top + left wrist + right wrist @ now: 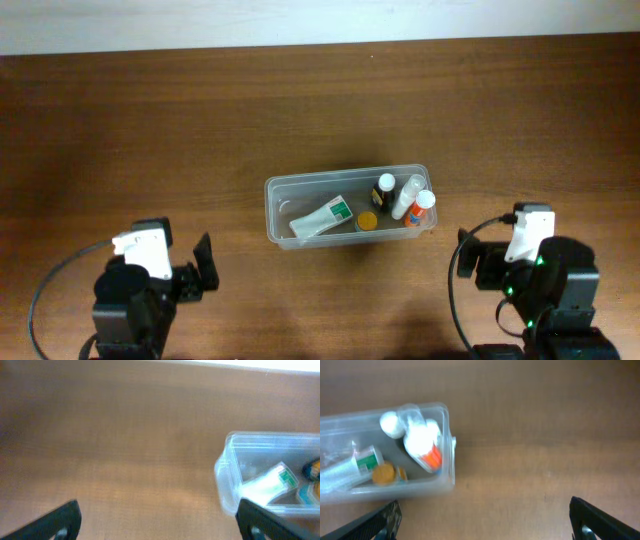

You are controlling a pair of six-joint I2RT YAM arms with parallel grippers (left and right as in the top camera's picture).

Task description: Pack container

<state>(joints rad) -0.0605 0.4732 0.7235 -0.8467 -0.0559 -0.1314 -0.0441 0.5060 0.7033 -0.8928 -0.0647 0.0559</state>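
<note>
The clear plastic container (276, 190) stands at the middle of the table. In it lie a white tube with a green label (322, 216), a dark bottle with a white cap (384, 190), two white bottles, one with an orange band (419, 205), and a small orange-lidded item (368, 221). The container also shows in the left wrist view (225, 467) and in the right wrist view (447, 445). My left gripper (159, 522) is open and empty, left of the container. My right gripper (485, 520) is open and empty, right of it.
The brown wooden table (320, 110) runs to a pale wall at the far edge. Both grippers with cables hang over the near part of the table, left (135, 290) and right (545, 280).
</note>
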